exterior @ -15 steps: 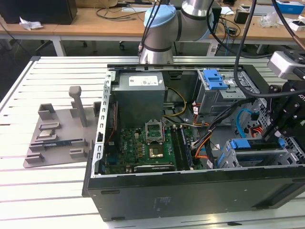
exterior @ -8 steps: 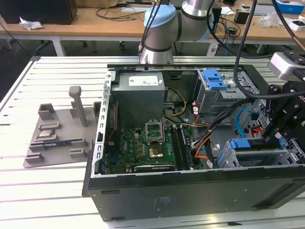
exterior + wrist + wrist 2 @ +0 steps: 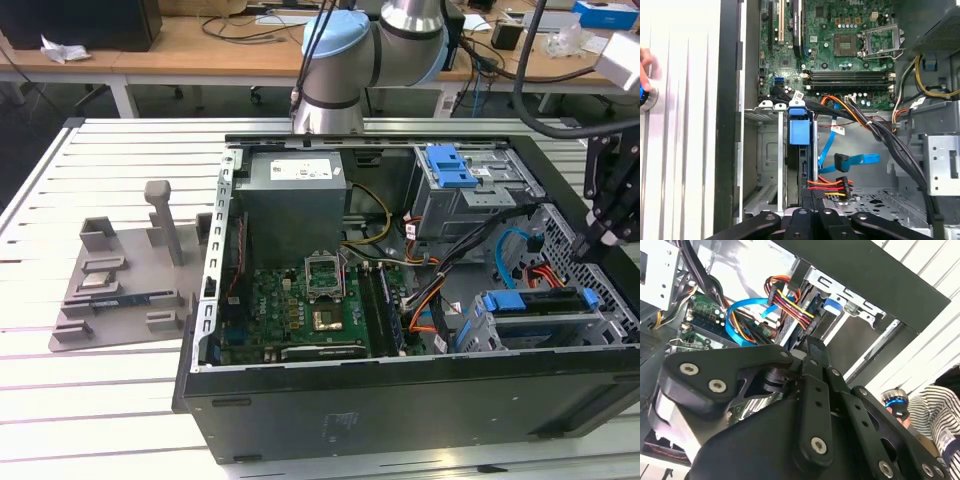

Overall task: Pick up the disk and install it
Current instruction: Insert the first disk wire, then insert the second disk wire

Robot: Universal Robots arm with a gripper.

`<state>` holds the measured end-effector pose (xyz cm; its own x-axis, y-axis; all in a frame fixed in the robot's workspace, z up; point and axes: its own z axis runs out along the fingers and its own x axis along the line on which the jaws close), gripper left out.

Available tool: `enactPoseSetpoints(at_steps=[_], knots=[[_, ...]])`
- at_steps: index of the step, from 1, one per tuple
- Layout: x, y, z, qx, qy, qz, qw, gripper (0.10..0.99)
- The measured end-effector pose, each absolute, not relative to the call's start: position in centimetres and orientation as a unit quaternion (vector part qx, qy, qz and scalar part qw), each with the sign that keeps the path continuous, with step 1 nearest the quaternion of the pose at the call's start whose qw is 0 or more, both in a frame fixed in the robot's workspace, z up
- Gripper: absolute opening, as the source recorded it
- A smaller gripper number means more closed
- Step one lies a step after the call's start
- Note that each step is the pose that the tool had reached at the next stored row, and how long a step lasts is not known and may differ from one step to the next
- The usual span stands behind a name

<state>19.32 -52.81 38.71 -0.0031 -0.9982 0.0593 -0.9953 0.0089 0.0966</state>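
The disk (image 3: 545, 305), with blue side rails, sits edge-up in the metal drive cage (image 3: 590, 330) at the case's (image 3: 400, 400) front corner, seen end-on in the first wrist view (image 3: 800, 150).

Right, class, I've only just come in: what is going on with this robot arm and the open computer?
A robot arm's gripper hangs over the drive bay end of an open computer case, at the exterior view's right. The disk, with its blue side rails, sits in the drive cage beneath the gripper. In the first wrist view the disk stands on edge in the cage, cables beside it.
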Motion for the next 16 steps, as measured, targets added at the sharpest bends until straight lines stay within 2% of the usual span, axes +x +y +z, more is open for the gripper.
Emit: enactPoseSetpoints(at_steps=[10,11,12,13,14,16], knots=[[19.32,-52.81,38.77,0.704,-0.708,-0.013,0.055,0.106],[19.32,-52.81,38.79,0.704,-0.708,-0.013,0.055,0.173],[19.32,-52.81,38.80,0.704,-0.708,-0.013,0.055,0.298],[19.32,-52.81,38.80,0.704,-0.708,-0.013,0.055,0.298],[19.32,-52.81,38.80,0.704,-0.708,-0.013,0.055,0.361],[19.23,-52.41,38.79,0.704,-0.708,-0.013,0.055,0.361]])
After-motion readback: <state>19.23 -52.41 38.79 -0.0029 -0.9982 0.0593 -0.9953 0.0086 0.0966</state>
